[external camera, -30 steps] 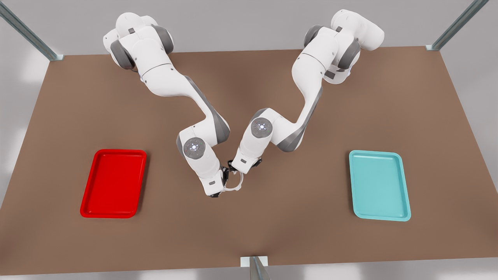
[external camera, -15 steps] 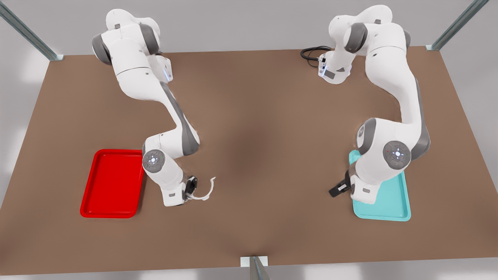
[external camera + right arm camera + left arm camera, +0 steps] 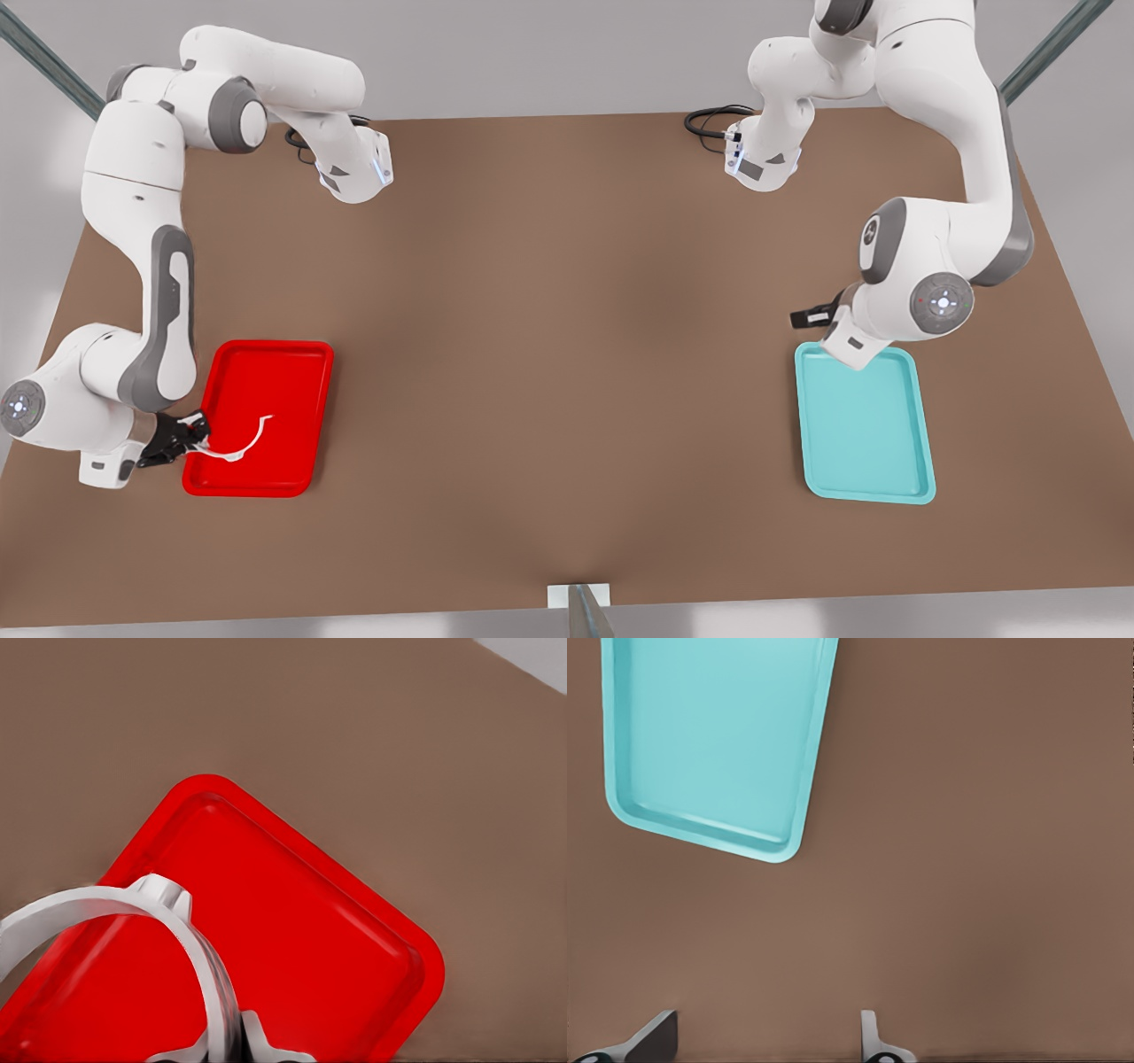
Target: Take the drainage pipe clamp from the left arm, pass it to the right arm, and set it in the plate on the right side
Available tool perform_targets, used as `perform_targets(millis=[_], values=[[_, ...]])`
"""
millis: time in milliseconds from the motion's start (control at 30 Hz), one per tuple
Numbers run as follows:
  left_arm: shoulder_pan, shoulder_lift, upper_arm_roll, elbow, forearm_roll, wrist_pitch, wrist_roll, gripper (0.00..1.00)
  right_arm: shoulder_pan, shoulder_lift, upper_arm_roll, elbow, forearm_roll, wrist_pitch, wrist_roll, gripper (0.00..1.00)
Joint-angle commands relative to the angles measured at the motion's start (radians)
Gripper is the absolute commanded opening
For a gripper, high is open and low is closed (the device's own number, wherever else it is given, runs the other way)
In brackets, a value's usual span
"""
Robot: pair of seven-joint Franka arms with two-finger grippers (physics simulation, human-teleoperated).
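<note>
The drainage pipe clamp is a thin white half-ring with end tabs. My right gripper is shut on one of its ends at the front view's left. The clamp reaches out over the red plate, above its near-left part; I cannot tell whether it touches the floor. The right wrist view has the clamp curving over the plate from my right gripper. My left gripper is open with nothing in it, beside the teal tray's far corner; its fingers stand wide apart.
The teal tray lies at the front view's right, also in the left wrist view. Black cables lie by the arm bases at the table's far edge. A metal post stands at the near edge.
My right arm has swung toward the front view's left, carrying the clamp from the table's middle to over the red plate. My left arm has drawn back from over the teal tray to its far corner.
</note>
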State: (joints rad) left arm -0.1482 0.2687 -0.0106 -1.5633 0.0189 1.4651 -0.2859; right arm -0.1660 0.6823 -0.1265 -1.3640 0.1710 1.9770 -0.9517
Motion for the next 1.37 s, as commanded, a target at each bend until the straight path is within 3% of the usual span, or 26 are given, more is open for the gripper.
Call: perform_targets(millis=[0, 100, 567, 600, 633, 900, 967, 1067, 1167, 1333], values=[[0.001, 0.000, 0.000, 0.002, -0.004, -0.031, 0.278, 1.00, -0.038, 0.031, -0.001, 0.003, -0.004, 0.020, -0.466, 0.21], [-0.001, 0.001, 0.000, 0.000, -0.005, -0.037, 0.278, 1.00, -0.044, 0.059, -0.045, 0.000, -0.019, 0.031, -0.464, 0.21], [0.002, 0.004, 0.003, 0.002, -0.022, -0.029, 0.278, 1.00, 0.036, 0.077, -0.035, -0.063, -0.008, 0.045, -0.447, 0.21], [0.002, 0.006, 0.003, 0.002, -0.020, -0.023, 0.278, 1.00, 0.036, 0.077, -0.035, -0.069, -0.008, 0.040, -0.437, 0.27], [0.002, 0.004, 0.001, 0.003, -0.020, -0.025, 0.278, 1.00, 0.025, 0.079, -0.035, -0.075, -0.004, 0.039, -0.469, 1.00], [0.001, 0.003, 0.001, 0.003, -0.019, -0.028, 0.278, 1.00, 0.031, 0.065, -0.033, -0.070, -0.004, 0.028, -0.480, 1.00], [0.001, 0.003, 0.001, 0.003, -0.019, -0.029, 0.278, 1.00, 0.059, 0.046, -0.035, 0.052, -0.008, -0.185, -0.322, 1.00], [0.001, 0.003, 0.000, 0.003, -0.019, -0.031, 0.278, 1.00, 0.218, -0.168, -0.044, 0.074, -0.191, -0.467, 0.617, 1.00], [0.001, 0.003, 0.001, 0.005, -0.024, -0.031, 0.278, 1.00, 0.246, -0.420, -0.035, -0.041, -0.173, -0.517, 0.845, 1.00], [0.001, 0.004, 0.000, 0.028, -0.020, -0.071, 0.278, 1.00, 0.253, -0.576, -0.036, -0.162, -0.173, -0.553, 0.896, 1.00]])
